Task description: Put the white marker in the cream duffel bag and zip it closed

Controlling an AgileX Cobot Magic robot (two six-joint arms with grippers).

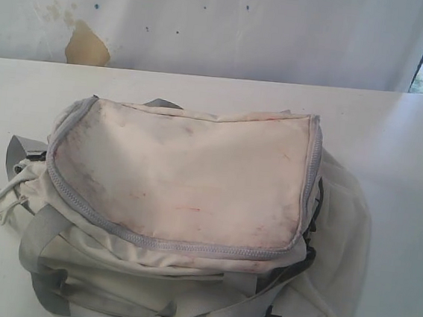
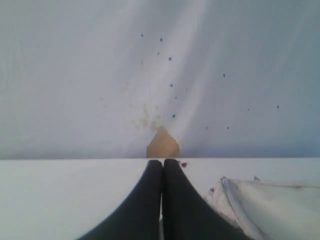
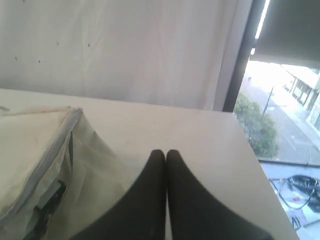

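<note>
Left wrist view shows the left gripper [image 2: 162, 164] pinched shut on nothing, near a corner of the bag [image 2: 270, 205]. The bag lies mid-way across the table [image 1: 400, 147], soft and floppy, so it will probably sag unless taken by the firmer grey zip trim [image 1: 80, 198]; the marker is nowhere in sight. The right gripper [image 3: 166, 154] is also closed and empty, beside the bag's other end.
</note>
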